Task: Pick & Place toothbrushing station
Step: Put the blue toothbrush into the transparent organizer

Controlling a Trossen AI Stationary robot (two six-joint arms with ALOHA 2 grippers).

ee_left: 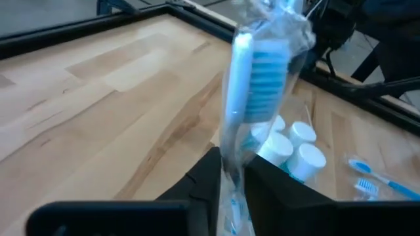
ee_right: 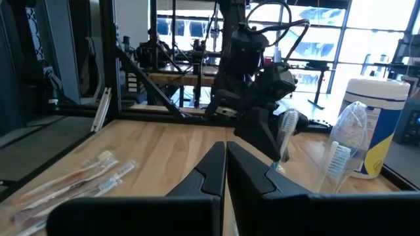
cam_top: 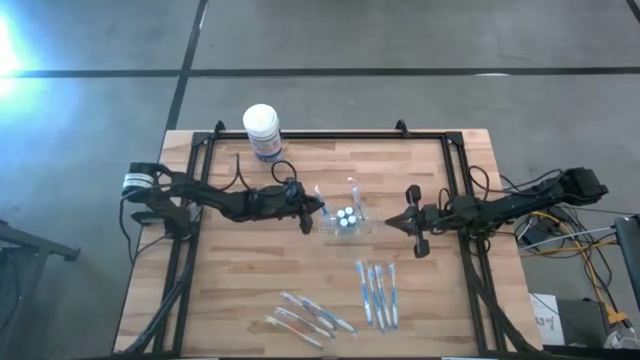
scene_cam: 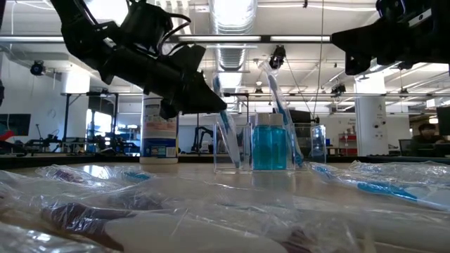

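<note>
Robotics lab, exposed ceiling ducts, concrete floor, other arm rigs

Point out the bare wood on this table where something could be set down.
Free: the stretch between the white tub and the table's far right corner, and the near left corner beside the wrapped toothbrushes. Crowded: the middle, where the left gripper, clear holder and right gripper meet.

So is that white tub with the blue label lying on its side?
No, the white tub stands upright near the table's far edge, its round lid facing the overhead camera, and the low view shows it standing too.
</note>
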